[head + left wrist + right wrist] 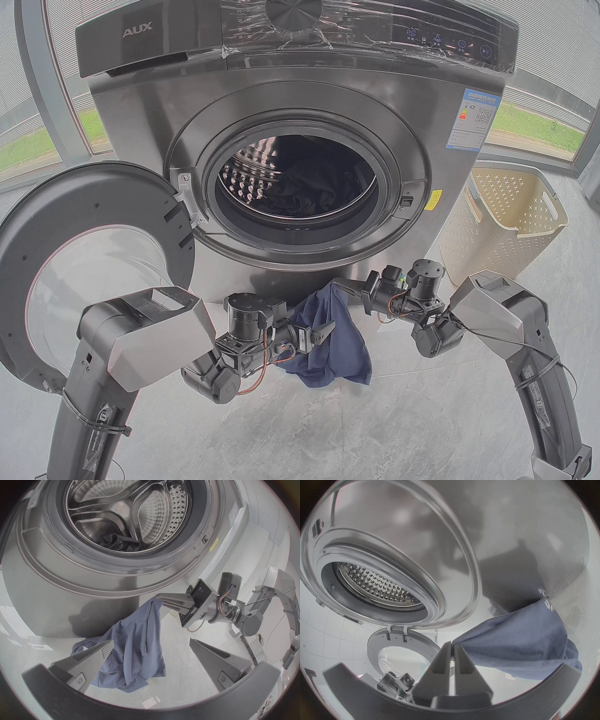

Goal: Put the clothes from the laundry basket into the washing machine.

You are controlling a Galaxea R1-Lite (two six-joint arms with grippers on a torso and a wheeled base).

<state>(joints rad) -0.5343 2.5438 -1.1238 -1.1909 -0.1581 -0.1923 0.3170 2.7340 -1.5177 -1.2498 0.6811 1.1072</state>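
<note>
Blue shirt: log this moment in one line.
right tool: shut on blue shirt | left tool: open | washing machine door: open | drum: dark garment inside

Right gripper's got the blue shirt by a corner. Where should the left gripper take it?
Take the blue shirt at its hanging middle fold, below the right gripper, coming from the robot's left. It hangs as a narrow drape, partly between the open left gripper's fingers, so closing there likely catches it.
</note>
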